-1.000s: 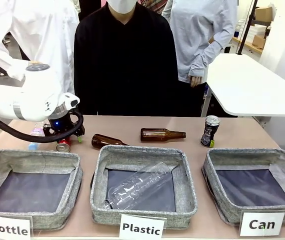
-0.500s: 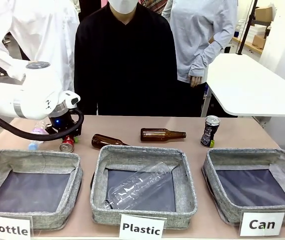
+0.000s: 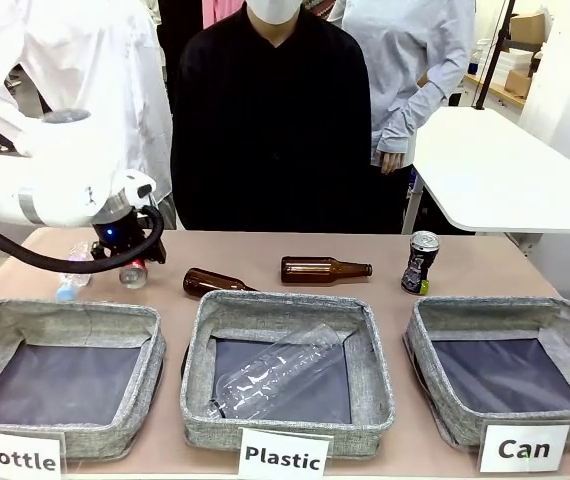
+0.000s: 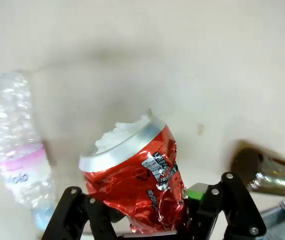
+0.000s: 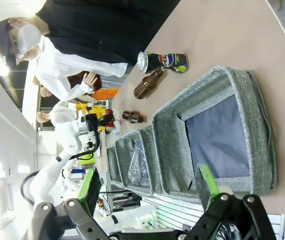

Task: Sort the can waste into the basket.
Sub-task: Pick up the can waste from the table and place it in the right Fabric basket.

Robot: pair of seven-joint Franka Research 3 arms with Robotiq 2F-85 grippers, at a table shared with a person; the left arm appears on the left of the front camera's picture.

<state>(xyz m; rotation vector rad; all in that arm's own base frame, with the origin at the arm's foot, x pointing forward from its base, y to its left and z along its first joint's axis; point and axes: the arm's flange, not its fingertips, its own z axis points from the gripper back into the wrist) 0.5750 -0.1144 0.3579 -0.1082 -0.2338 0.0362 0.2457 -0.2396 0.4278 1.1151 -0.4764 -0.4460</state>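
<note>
The worktop stretches away from both arms toward a person in black standing at its far side. Three grey fabric bins sit along the near edge. The "Bottle" bin lies just below the left gripper, on the robot's side of it. The "Plastic" bin is next along to that gripper's right and has a clear plastic bottle lying in it. The basket marked "Can" is well apart from the left gripper at the far right, and in the right wrist view it lies directly ahead of the right gripper.

Two brown glass bottles lie on their sides to the right of the left gripper, one near it and the other farther off. A small crumpled plastic bottle lies just beside it on the other side.

The black can stands upright, well apart from the left gripper and just behind the basket. The crushed red can is clamped between the left gripper's fingers, silver top pointing away from the wrist.

The right gripper is released, green pads wide apart with nothing between them.
</note>
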